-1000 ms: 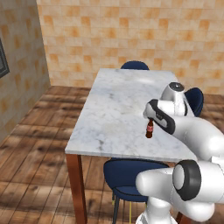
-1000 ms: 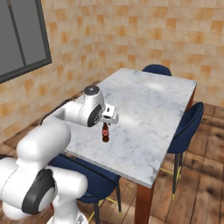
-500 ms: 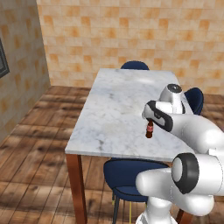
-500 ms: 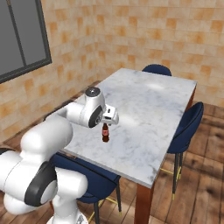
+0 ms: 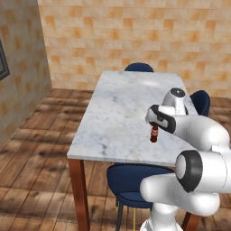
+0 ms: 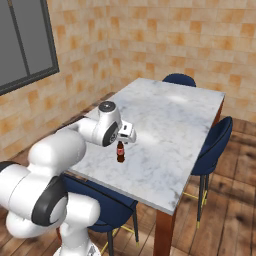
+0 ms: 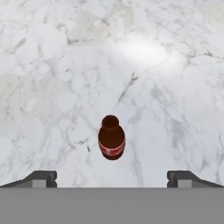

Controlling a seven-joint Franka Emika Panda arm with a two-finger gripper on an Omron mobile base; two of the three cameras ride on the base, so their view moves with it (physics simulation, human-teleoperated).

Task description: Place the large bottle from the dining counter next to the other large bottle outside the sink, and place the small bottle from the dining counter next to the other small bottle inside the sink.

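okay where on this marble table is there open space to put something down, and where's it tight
The table is bare from the small bottle to its far edge by the wall-side chair, and across its window-side half. It is tight only at the bottle, where the open gripper hangs right above it.

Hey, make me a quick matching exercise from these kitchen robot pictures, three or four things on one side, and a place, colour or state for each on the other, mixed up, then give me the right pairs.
Things:
1. small bottle
2. dining counter
3. gripper
4. chair at the far end

Descriptions:
A. dark blue, tucked against the table's far edge
B. open, poised above the bottle with nothing held
C. white-grey marble top on reddish-brown legs
D. dark brown with a red label, standing upright on the marble

Pairs: 1-D, 2-C, 3-B, 4-A
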